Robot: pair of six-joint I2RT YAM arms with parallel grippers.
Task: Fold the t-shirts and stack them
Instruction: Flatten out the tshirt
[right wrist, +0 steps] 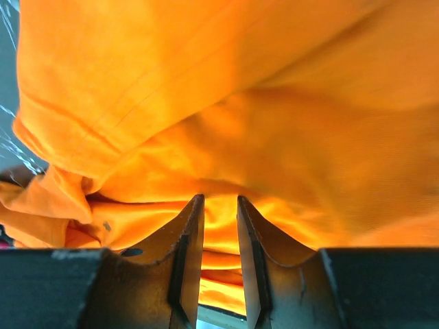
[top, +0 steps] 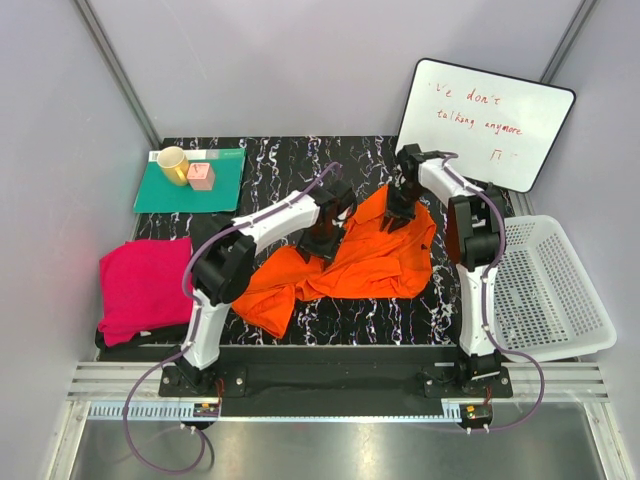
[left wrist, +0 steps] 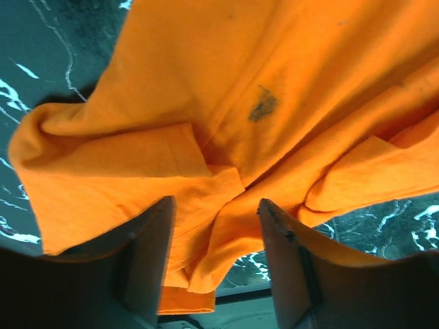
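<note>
The orange t-shirt lies crumpled in the middle of the black marbled table. My left gripper hangs over its left part; in the left wrist view the gripper is open, with the orange t-shirt lying below the spread fingers. My right gripper is at the shirt's far edge, where the cloth rises to a peak. In the right wrist view this gripper is nearly closed on a fold of the orange t-shirt. The magenta-pink t-shirt lies folded at the table's left edge.
A teal mat at the back left holds a yellow mug and a pink block. A whiteboard leans at the back right. A white perforated basket stands off the table's right side.
</note>
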